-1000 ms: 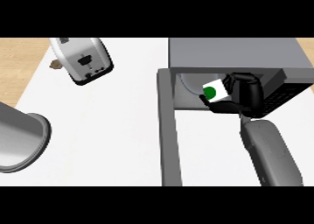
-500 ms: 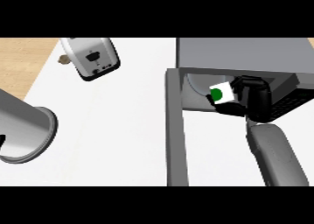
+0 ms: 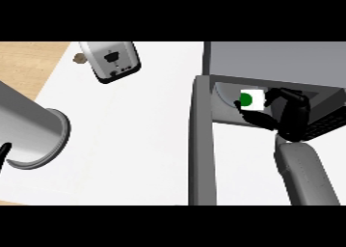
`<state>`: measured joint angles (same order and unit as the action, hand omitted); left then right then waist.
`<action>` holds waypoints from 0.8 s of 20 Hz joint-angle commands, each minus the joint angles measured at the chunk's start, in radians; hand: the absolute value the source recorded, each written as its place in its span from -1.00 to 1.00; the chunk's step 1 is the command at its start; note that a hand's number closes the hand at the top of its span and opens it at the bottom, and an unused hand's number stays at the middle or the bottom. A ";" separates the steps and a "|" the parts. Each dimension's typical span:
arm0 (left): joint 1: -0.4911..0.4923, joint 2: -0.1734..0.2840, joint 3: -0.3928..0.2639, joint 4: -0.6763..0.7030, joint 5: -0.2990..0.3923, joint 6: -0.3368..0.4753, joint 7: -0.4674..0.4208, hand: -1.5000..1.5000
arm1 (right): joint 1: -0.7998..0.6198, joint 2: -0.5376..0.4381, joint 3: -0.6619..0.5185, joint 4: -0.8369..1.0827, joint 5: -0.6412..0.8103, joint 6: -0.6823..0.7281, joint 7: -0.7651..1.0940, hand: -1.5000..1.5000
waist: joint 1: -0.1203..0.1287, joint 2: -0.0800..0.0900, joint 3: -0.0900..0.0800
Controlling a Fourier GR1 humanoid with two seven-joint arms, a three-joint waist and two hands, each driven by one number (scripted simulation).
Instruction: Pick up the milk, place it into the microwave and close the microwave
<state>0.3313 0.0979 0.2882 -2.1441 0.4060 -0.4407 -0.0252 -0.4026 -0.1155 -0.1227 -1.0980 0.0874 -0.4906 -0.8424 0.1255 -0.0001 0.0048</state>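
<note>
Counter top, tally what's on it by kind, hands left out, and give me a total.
Microwave: 1, door open
Milk carton: 1, held at the microwave's opening by the right hand
Toaster: 1
Grey cylinder: 1
Small brown item: 1
Total: 5

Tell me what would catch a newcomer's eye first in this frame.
The white milk carton with its green dot, held by the right hand inside the microwave at upper right, its door swung open toward the viewer. Then the grey cylinder, large at the left edge, and the toaster at the top.
</note>
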 commanded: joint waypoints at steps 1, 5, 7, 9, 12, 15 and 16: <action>-0.015 0.011 -0.006 -0.001 -0.020 -0.002 0.005 -1.00 | -0.125 -0.061 -0.022 0.177 0.108 -0.126 0.138 -1.00 | 0.066 0.069 -0.010; -0.032 0.021 -0.011 0.005 -0.033 -0.004 0.007 -1.00 | -0.115 -0.042 -0.025 0.160 0.133 -0.164 0.139 -1.00 | 0.082 0.067 -0.010; -0.035 0.020 -0.027 -0.001 -0.046 -0.006 0.013 -1.00 | -0.101 -0.059 -0.036 0.150 0.139 -0.159 0.134 -1.00 | 0.086 0.072 -0.009; -0.039 0.020 -0.031 0.002 -0.047 -0.006 0.017 -1.00 | -0.023 -0.081 -0.039 0.137 0.195 -0.210 0.120 -1.00 | 0.078 0.081 -0.016; -0.047 0.024 -0.052 0.008 -0.052 -0.020 0.019 -1.00 | -0.058 -0.009 -0.011 0.133 0.109 -0.092 0.162 -1.00 | 0.110 0.076 -0.006; -0.072 0.019 -0.069 0.008 -0.062 -0.016 0.017 -1.00 | -0.040 -0.008 -0.004 0.122 0.090 -0.062 0.163 -1.00 | 0.113 0.079 -0.005; -0.077 0.018 -0.075 0.015 -0.060 -0.017 0.021 -1.00 | -0.045 -0.004 -0.006 0.111 0.080 -0.060 0.162 -1.00 | 0.116 0.081 -0.005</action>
<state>0.2728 0.1161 0.2312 -2.1349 0.3515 -0.4549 -0.0085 -0.3134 -0.1307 -0.1346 -1.1703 0.1632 -0.5790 -0.8662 0.1857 0.0161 -0.0093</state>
